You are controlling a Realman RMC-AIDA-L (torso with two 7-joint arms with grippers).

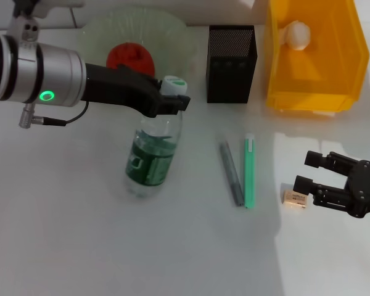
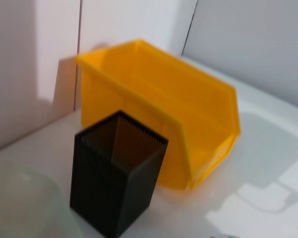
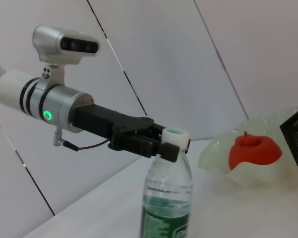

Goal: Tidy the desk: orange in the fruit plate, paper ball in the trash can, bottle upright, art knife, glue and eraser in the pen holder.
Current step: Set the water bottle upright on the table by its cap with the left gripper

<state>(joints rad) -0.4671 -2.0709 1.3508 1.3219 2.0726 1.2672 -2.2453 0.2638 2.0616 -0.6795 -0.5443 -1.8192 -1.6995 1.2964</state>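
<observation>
The bottle is tilted. My left gripper is shut on its neck just under the white cap; it also shows in the right wrist view with the bottle. The orange lies in the fruit plate. The paper ball lies in the trash can. A grey art knife and a green glue stick lie side by side mid-desk. My right gripper is open, raised over the desk.
The pen holder stands between the fruit plate and the trash can at the back. The left wrist view shows the pen holder in front of the trash can.
</observation>
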